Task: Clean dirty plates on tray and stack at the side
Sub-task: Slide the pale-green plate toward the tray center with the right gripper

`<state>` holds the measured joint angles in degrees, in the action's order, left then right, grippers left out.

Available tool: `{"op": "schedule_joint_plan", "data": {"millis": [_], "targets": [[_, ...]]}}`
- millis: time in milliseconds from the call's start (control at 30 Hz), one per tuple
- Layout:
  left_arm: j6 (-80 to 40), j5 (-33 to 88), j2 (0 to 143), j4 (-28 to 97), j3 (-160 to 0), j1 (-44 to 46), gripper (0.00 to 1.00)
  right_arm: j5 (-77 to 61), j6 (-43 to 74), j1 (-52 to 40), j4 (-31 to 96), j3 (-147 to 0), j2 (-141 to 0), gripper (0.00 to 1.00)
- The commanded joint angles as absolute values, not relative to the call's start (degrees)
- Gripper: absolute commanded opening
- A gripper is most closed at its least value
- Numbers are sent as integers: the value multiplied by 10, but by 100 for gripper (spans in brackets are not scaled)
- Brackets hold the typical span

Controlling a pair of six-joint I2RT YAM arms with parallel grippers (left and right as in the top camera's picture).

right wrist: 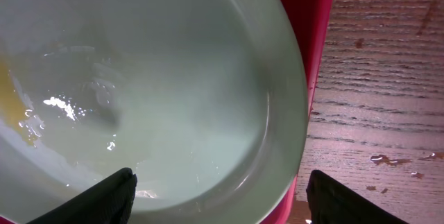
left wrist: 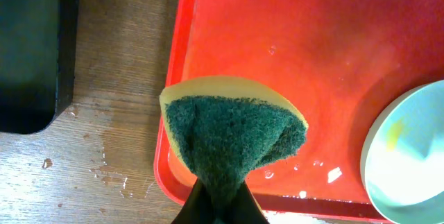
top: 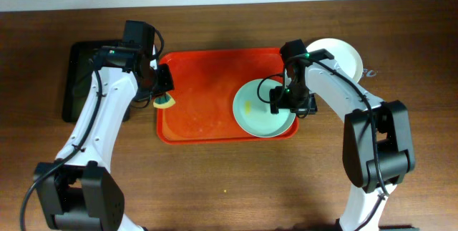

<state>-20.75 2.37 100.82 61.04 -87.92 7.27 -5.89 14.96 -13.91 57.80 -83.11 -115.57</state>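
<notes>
Slippage threatens you: right claw (right wrist: 218, 196) stands apart astride the rim of the wet mint plate (top: 261, 109) at the right end of the tray (top: 200, 81), so closing may catch the tray lip too; left claw (left wrist: 218, 200) clamps the sponge (left wrist: 232, 130).

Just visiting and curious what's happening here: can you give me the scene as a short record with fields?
tray: red-orange, some droplets
on it: mint-green plate, yellow smear
off it: pale plate, beside tray's right end
left pincer: shut on sponge, over tray's left edge
right pincer: open, astride mint-green plate's rim
also: black tray, far left
</notes>
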Motion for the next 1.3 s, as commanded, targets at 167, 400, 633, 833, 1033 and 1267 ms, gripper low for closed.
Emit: {"op": "schedule_joint_plan", "data": {"millis": [167, 400, 633, 833, 1033, 1267], "targets": [[-209, 22, 1006, 613, -881, 70, 0, -63, 152, -142, 569, -842, -1158, 69], [-209, 22, 1006, 613, -881, 70, 0, -160, 153, -161, 539, -842, -1158, 65], [-209, 22, 1006, 617, -881, 70, 0, -101, 190, -141, 517, -842, -1158, 65], [-209, 22, 1006, 606, -881, 70, 0, -131, 189, -157, 482, -842, -1200, 63], [-209, 22, 1006, 604, -881, 70, 0, -133, 216, -177, 457, -842, -1204, 31], [-209, -75, 1007, 538, -881, 55, 0, -59, 250, -249, 417, -842, -1204, 11]]}}
